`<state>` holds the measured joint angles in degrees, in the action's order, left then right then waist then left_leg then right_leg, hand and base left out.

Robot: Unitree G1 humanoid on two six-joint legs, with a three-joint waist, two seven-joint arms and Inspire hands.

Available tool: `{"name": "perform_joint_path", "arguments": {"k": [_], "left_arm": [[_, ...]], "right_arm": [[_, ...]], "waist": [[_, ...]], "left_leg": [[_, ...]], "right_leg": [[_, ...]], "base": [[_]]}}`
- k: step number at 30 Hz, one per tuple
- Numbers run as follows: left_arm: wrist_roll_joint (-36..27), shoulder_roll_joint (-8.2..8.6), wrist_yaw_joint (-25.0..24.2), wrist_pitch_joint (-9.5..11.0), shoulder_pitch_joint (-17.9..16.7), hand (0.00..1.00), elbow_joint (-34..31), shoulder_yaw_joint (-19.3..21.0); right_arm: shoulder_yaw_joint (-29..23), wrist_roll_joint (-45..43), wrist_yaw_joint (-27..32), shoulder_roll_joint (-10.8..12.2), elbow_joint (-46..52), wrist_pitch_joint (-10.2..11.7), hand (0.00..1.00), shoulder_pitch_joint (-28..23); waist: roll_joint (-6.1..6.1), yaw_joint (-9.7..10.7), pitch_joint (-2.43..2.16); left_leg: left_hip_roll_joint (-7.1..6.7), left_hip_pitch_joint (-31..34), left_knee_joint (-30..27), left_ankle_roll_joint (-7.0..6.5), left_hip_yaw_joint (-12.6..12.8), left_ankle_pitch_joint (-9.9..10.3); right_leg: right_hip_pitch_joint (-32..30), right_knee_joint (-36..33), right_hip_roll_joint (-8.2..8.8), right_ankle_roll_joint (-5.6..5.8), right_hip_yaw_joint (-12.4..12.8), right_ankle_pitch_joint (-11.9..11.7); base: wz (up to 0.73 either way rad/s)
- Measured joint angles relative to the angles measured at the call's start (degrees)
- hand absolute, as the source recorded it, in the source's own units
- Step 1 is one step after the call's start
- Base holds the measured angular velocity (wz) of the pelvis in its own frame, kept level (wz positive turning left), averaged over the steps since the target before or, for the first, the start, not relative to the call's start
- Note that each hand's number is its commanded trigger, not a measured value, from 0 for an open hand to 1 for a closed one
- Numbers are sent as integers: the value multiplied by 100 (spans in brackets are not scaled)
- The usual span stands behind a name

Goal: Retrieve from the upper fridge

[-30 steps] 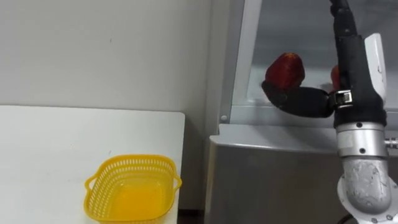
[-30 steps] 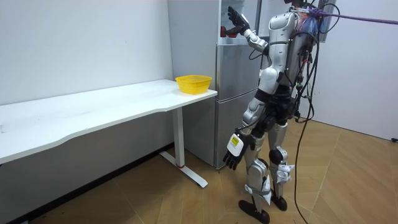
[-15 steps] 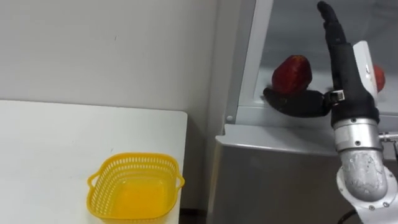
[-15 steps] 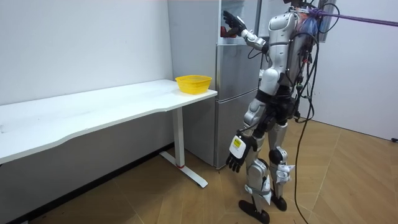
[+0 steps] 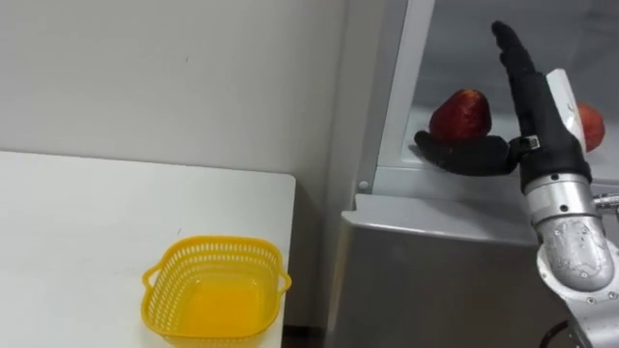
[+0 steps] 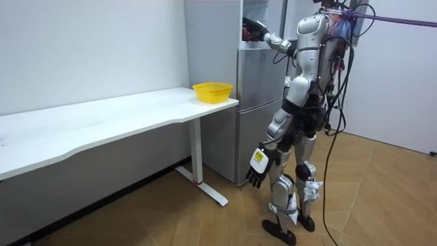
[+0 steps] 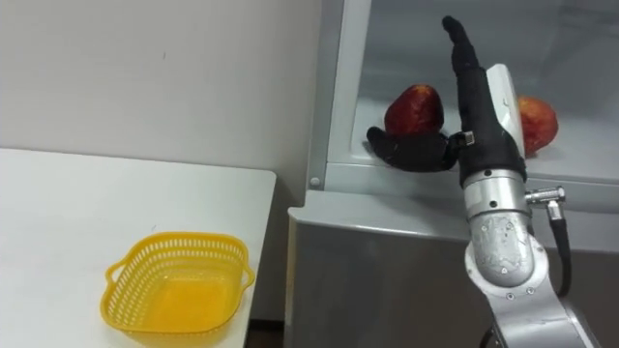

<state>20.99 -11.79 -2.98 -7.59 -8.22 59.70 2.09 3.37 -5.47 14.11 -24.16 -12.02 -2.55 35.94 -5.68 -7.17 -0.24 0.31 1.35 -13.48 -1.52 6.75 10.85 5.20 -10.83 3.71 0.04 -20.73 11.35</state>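
Red apple [image 5: 461, 114] still on the fridge [image 5: 435, 271] shelf, upper right of frame, not lifted yet. Further right, a second apple [image 5: 591, 126], half behind the arm.

In there now, the right hand [image 5: 534, 101]: deeper past the door frame than a second ago, and down from its raised spot in the room view. Spread wide, with fingers [image 5: 510, 48] straight up just right of the apple and thumb [image 5: 462, 155] stretched out low in front of it. Touching or a sliver apart? Impossible to call from here. Nothing gripped, anyway.

Reach about done by the look of it, grasp next. Still needs a curl round the fruit before any pull-out. Some risk of nudging it back or rolling it along the shelf.

Down by the thigh, lower middle of the room view, the left hand [image 6: 254, 178], fingers loose, idle.

Lower left, the basket [image 5: 215, 302] on the table [image 5: 87, 213], empty, well apart from the shelf. Likely drop-off.
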Motion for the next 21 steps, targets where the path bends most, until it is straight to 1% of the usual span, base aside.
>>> {"name": "perform_joint_path", "arguments": {"k": [2,4,5,7,11,13,16,20,21], "left_arm": [[-1,-21,-5,-16,-2,0,3,0],[-1,-28,-13,-132,-20,0,11,-1],[-1,-28,-19,-157,-28,0,8,-1],[-1,-28,-46,-241,-41,0,8,-1],[-2,-31,-79,-286,-30,0,6,-6],[-1,-54,-123,-299,-21,0,1,-6],[-1,-59,-142,-364,-4,0,-6,-5],[-1,-60,-185,-433,34,0,-6,-2],[-1,-60,-215,-474,49,0,-6,-1]], "right_arm": [[8,151,-122,-65,-261,-1,0,158],[11,287,-228,-81,-524,-12,0,305],[10,314,-255,-82,-561,-24,0,325],[6,392,-357,-88,-565,-122,0,353],[-1,508,-495,-122,-567,-142,0,354],[18,683,-594,-181,-570,-243,0,355],[45,994,-818,-299,-763,-259,0,388],[42,1197,-1061,-324,-995,-391,0,577],[41,1216,-1129,-332,-1016,-426,0,603]], "waist": [[-16,0,11],[-45,1,15],[-54,6,14],[-76,19,2],[-90,58,5],[-107,45,4],[-129,45,12],[-107,46,25],[-87,44,38]], "left_leg": [[2,13,-11,-1,-29,1],[-1,23,-24,-2,-58,0],[-3,28,-27,-2,-63,0],[-3,50,-47,-6,-73,-2],[-4,109,-129,-22,-89,7],[-5,105,-131,-24,-88,7],[-3,113,-155,-25,-99,8],[1,138,-190,-29,-115,14],[3,138,-193,-30,-115,14]], "right_leg": [[-3,-5,-8,-16,2,-10],[-5,-16,-10,-22,0,-13],[-11,-24,-8,-22,-2,-13],[-41,-74,0,-22,-3,-13],[-45,-83,11,-21,-47,-13],[-44,-89,15,-21,-47,-13],[-36,-89,14,-21,-63,-13],[-46,-90,11,-23,-70,-15],[-51,-95,11,-25,-69,-16]], "base": [[5],[0],[3],[2],[5],[0],[0],[0],[0]]}}
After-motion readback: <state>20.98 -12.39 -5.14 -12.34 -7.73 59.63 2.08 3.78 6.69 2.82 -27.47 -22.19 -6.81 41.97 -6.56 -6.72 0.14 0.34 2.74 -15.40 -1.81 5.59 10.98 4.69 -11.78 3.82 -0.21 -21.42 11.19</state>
